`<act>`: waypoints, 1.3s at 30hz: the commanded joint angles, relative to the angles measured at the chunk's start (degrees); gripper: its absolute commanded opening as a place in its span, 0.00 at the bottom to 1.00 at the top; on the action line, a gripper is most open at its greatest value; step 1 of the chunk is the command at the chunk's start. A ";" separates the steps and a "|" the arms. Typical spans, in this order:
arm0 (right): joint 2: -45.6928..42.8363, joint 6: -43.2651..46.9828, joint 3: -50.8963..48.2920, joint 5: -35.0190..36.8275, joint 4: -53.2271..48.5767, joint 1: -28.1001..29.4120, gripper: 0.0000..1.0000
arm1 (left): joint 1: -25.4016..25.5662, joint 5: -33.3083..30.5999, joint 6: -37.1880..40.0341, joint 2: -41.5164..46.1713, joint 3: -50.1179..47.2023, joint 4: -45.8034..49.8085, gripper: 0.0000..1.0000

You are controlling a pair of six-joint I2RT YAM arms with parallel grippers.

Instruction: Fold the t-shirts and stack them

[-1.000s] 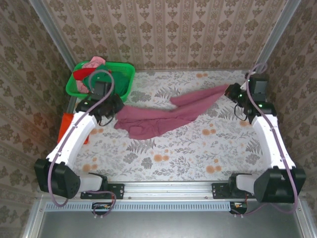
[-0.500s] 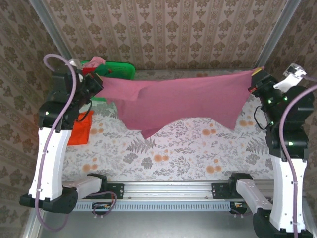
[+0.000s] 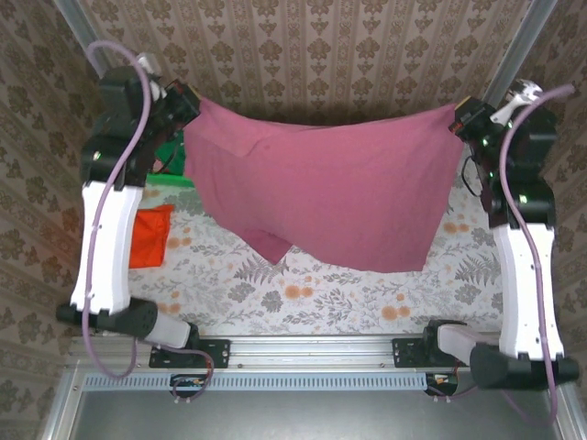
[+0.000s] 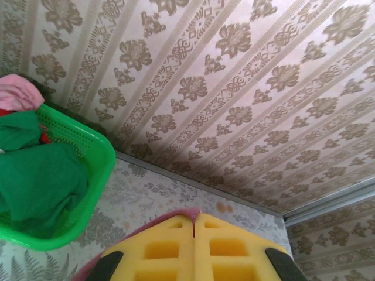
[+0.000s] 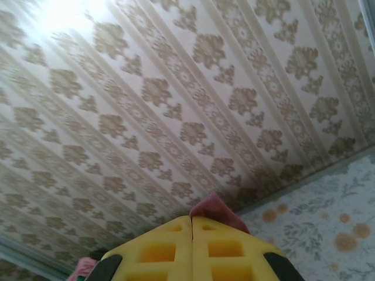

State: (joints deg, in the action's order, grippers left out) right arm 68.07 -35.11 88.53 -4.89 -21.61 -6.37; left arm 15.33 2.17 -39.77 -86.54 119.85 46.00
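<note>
A maroon t-shirt (image 3: 321, 192) hangs spread wide in the air between both raised arms, its lower edge just above the table. My left gripper (image 3: 190, 101) is shut on its upper left corner; a thin maroon edge (image 4: 190, 215) shows between the yellow fingers (image 4: 158, 249) in the left wrist view. My right gripper (image 3: 457, 119) is shut on the upper right corner, and a maroon tip (image 5: 214, 208) pokes out above its closed yellow fingers (image 5: 228, 249). An orange-red shirt (image 3: 149, 235) lies folded at the table's left edge. Green (image 4: 38, 175) and pink (image 4: 17, 93) shirts sit in the basket.
The green plastic basket (image 4: 99, 170) stands at the back left of the table, mostly hidden behind the hanging shirt in the top view. The floral tabletop (image 3: 321, 298) lies below the shirt. Patterned walls close in the back and both sides.
Both arms have lifted the maroon shirt from a crumpled strip on the table up into the air, pulling it wide until it hangs flat between them.
</note>
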 commanded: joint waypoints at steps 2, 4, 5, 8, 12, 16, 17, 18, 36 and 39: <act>7.53 1.38 7.45 -0.57 8.00 -1.31 0.00 | -0.08 2.78 2.40 -9.56 12.21 -2.63 0.00; 12.66 1.14 12.99 -1.72 9.36 -1.77 0.00 | -0.19 3.62 2.59 -15.47 21.29 -2.14 0.00; 15.01 0.77 16.02 -2.09 9.92 -1.96 0.00 | -0.35 4.18 2.53 -17.96 26.48 -1.67 0.00; 19.83 -1.57 23.98 -3.85 11.67 -2.64 0.00 | -0.98 6.50 0.72 -26.42 41.69 -1.38 0.00; 21.98 -3.75 32.95 -6.63 13.67 -3.52 0.00 | -1.22 8.74 -2.36 -25.31 42.09 -9.43 0.00; 17.41 -3.30 29.80 -7.17 14.00 -5.45 0.00 | -0.90 8.75 -1.50 -17.06 32.69 -12.34 0.00; 15.65 -3.11 27.17 -7.16 13.89 -6.06 0.00 | -0.79 8.63 -0.97 -14.61 29.52 -12.47 0.00; 13.23 -2.90 23.40 -7.24 13.66 -6.71 0.00 | -0.66 8.27 -0.23 -11.58 24.66 -12.68 0.00; -18.31 0.23 -59.05 -12.77 4.68 -11.95 0.00 | 7.34 4.03 -17.18 19.68 -75.97 -25.36 0.00; -15.99 -0.76 -65.25 -11.80 7.73 -11.97 0.00 | 7.65 4.60 -18.58 17.73 -82.22 -27.86 0.00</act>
State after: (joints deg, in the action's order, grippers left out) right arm 51.55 -34.92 25.65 -16.36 -17.37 -18.13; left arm 22.59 7.27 -54.89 -68.62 39.83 23.68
